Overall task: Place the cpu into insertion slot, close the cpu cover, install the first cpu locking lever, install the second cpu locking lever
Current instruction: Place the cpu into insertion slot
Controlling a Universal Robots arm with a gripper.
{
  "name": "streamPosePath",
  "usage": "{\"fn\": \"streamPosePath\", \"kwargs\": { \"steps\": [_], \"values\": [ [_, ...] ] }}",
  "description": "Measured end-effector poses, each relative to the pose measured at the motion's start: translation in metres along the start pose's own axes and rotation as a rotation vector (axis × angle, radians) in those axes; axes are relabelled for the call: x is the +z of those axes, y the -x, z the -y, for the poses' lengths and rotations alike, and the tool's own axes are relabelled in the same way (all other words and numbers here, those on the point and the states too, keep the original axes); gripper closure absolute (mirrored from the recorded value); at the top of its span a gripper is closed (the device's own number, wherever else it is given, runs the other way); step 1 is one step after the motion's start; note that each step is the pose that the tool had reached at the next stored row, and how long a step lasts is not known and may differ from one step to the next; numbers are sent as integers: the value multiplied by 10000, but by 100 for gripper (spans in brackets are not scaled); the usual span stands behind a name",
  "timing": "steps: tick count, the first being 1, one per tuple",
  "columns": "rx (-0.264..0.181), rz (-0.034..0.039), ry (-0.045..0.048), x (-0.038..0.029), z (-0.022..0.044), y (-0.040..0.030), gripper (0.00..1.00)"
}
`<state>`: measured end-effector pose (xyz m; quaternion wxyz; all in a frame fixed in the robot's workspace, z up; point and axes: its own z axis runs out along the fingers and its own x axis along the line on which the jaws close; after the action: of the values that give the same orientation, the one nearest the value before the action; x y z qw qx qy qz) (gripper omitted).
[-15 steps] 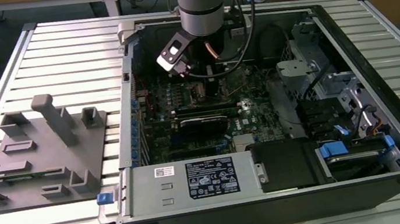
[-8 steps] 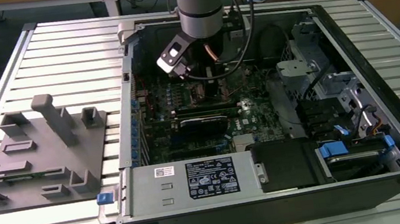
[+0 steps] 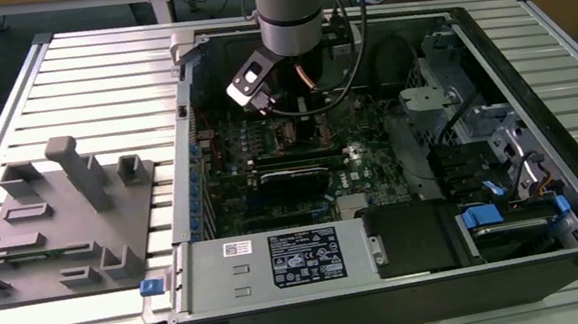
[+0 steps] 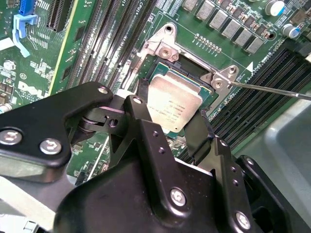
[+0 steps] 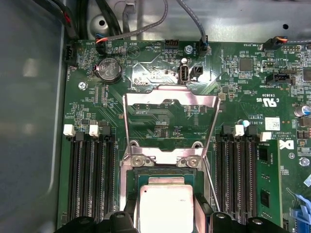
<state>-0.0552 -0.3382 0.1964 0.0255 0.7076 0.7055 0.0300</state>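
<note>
In both wrist views the silver-topped cpu (image 4: 174, 103) (image 5: 165, 204) sits square over the insertion slot (image 4: 163, 50) (image 5: 163, 171), between my two black fingers. My gripper (image 4: 170, 110) (image 5: 166, 214) is shut on the chip's opposite edges. I cannot tell whether the chip rests fully in the socket. The cpu cover (image 5: 204, 99), a silver frame with a window, is swung open beyond the socket's hinge side. A thin locking lever (image 4: 272, 91) (image 5: 210, 182) sticks out beside the socket, unlatched. In the exterior view my gripper (image 3: 299, 114) reaches down inside the open computer case (image 3: 399, 295).
Banks of long black memory slots (image 5: 90, 179) (image 5: 238, 179) flank the socket. A silver power supply box (image 3: 280, 261) sits at the case's near side, with drive cages on the exterior view's right. A grey fixture plate (image 3: 62, 236) lies on the slatted table, on the exterior view's left.
</note>
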Motion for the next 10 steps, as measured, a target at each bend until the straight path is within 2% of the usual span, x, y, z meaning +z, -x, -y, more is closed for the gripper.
{"fn": "streamPosePath", "kwargs": {
  "steps": [10],
  "values": [
    [1, -2, 1, 23, 2, -9, 46]
  ]
}}
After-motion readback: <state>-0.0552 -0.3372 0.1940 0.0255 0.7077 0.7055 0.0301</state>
